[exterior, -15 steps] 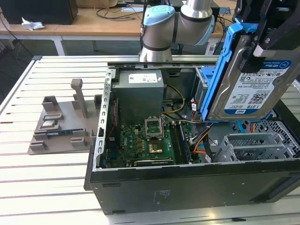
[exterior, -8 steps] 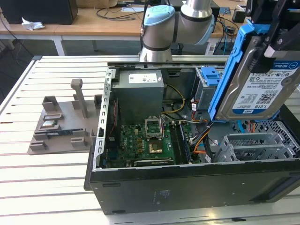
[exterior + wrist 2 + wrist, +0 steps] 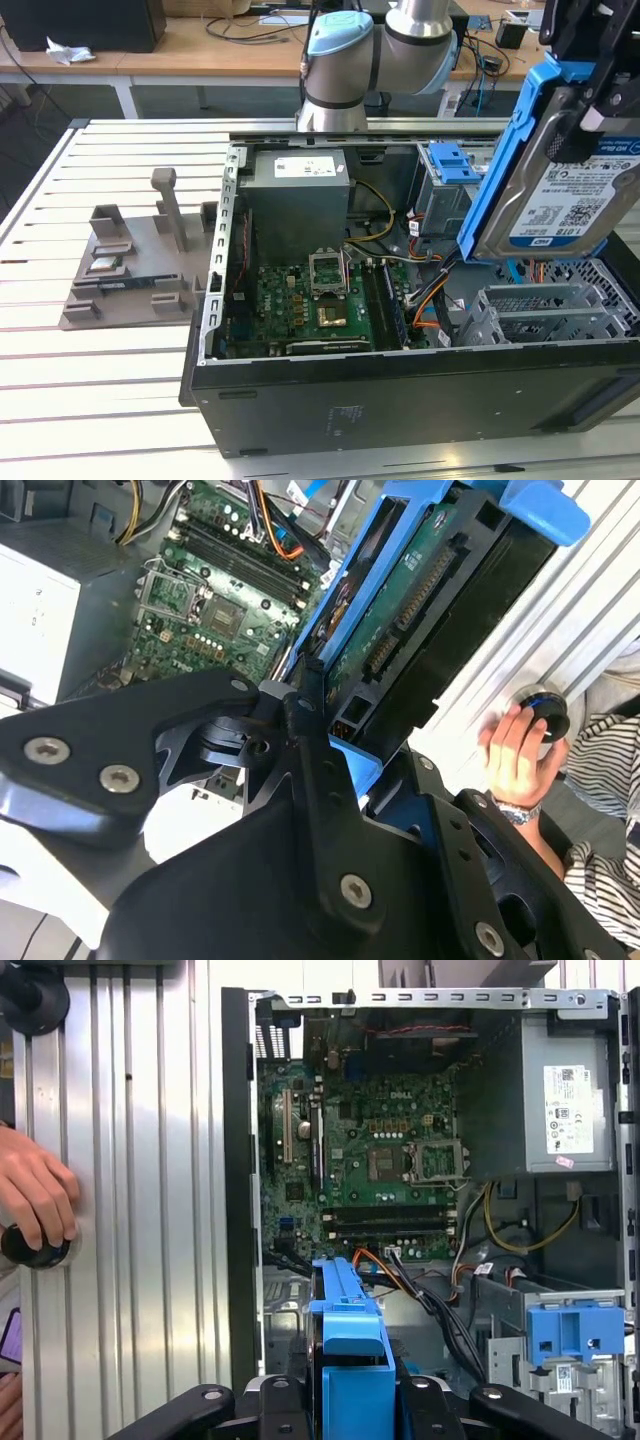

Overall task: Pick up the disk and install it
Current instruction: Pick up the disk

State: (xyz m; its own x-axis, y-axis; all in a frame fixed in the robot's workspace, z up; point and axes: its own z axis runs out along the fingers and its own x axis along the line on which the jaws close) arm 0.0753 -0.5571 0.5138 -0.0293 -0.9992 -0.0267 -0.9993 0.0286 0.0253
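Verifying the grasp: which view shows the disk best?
The exterior view: the disk, in the hand, shows its labelled face. The second wrist view shows its green underside; the first wrist view, its bracket edge-on.

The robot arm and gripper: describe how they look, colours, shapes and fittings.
The arm is a silver-grey tube with rounded joints and a pale blue joint cap. The gripper is matt black, built from flat angular linkage plates pinned together, with silver screw heads showing in the second wrist view.

silver-metal disk (image 3: 572, 205) with glossy blue plastic bracket (image 3: 508, 150), matt black claw (image 3: 355, 1405), ribbed metal table (image 3: 100, 385)
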